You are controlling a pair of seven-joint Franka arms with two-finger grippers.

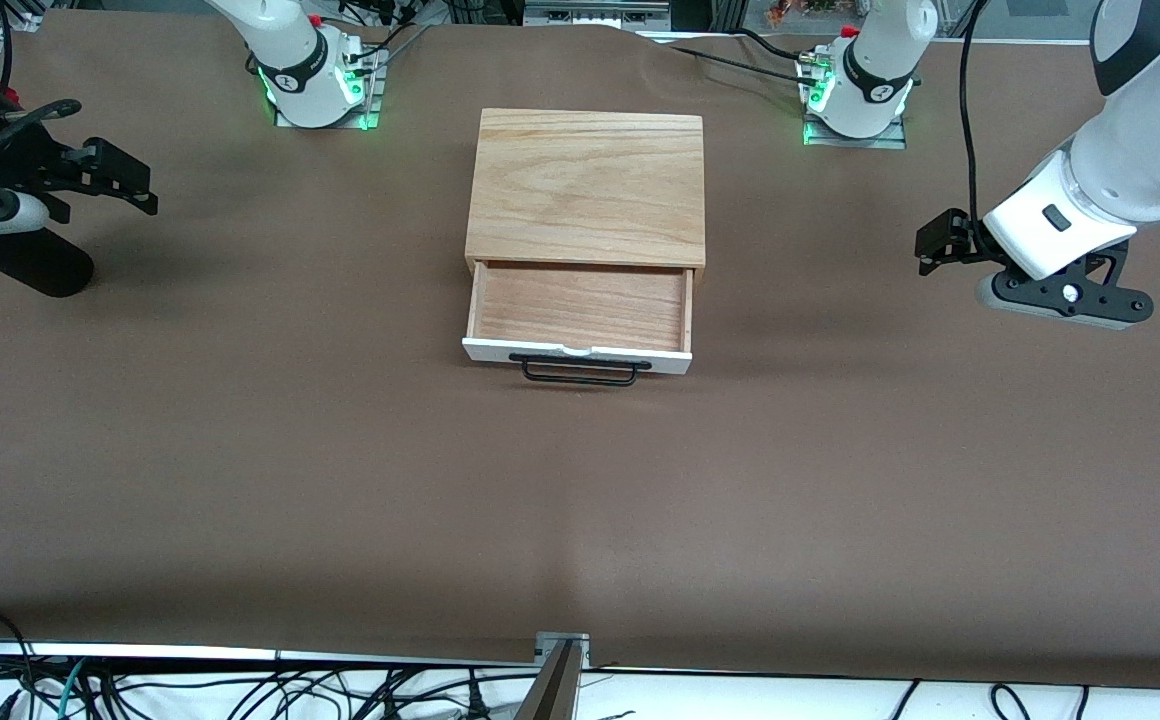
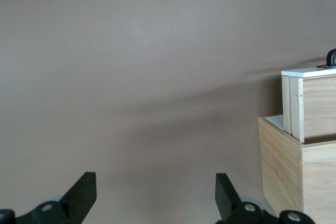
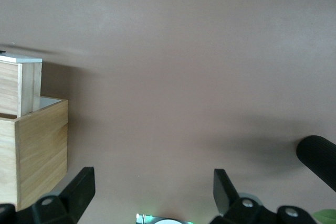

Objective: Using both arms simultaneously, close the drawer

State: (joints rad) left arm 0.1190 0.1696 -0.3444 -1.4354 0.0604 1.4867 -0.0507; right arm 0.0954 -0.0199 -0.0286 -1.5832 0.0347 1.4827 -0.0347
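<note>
I see the drawer (image 1: 580, 315) pulled out of its box (image 1: 588, 185) (handle toward the front camera); my left gripper (image 2: 152, 195) and right gripper (image 3: 152, 192) hover wide open, empty, well apart from the box, one toward each end of the table (image 1: 340, 480).

- Both arms are glossy white with dark grey joint bands; the left arm (image 1: 1130, 150) shows a small dark button on its wrist shell.
- Green lights glow at each base (image 1: 315, 85).
- Black cables trail from both.
- The left tool (image 2: 152, 195) and right tool (image 3: 152, 192) have matte black wedge fingers (image 2: 81, 192) with silvery screws, apparently.
</note>
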